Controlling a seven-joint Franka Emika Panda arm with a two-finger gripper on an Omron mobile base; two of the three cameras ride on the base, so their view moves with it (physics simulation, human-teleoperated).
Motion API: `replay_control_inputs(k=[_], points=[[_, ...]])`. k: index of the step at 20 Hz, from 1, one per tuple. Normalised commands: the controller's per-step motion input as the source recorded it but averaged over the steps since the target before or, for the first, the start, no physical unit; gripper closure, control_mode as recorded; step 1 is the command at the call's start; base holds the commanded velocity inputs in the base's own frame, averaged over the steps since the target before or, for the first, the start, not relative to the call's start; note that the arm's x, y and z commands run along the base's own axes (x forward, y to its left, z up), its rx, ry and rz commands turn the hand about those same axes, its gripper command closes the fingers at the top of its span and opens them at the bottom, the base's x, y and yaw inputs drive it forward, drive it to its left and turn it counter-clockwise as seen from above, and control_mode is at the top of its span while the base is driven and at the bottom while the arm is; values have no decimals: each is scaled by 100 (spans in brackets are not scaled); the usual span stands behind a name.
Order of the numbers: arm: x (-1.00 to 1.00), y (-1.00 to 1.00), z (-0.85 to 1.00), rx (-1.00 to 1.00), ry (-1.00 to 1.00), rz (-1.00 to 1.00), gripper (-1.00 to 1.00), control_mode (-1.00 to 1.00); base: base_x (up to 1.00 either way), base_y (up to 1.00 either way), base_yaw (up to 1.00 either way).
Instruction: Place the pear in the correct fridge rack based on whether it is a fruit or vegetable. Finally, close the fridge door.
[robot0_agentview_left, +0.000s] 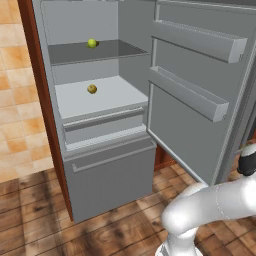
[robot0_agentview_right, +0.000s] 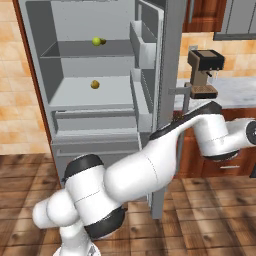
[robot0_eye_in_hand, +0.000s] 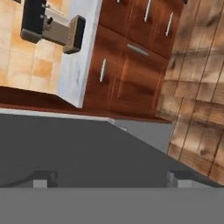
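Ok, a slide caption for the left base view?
Open fridge: the pear on the fridge rack, a duller fruit on the pale shelf below, the fridge door swung wide.

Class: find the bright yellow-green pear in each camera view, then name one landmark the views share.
Left base view: pear upper left, on the dark fridge rack.
Right base view: upper centre-left, same rack.
Hand view: not in it.
Shared landmark: the duller yellow-brown fruit on the shelf below.
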Motion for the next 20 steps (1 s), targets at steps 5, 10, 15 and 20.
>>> replay_control_inputs(k=[5,10,15,20], points=[[46,4,-39,20,0,16,-100,-100,0,0,0],[31,41,-39,14,4,19,-100,-100,0,0,0],[5,94,-32,3,11,25,-100,-100,0,0,0],[0,100,-9,0,12,26,-100,-100,0,0,0]])
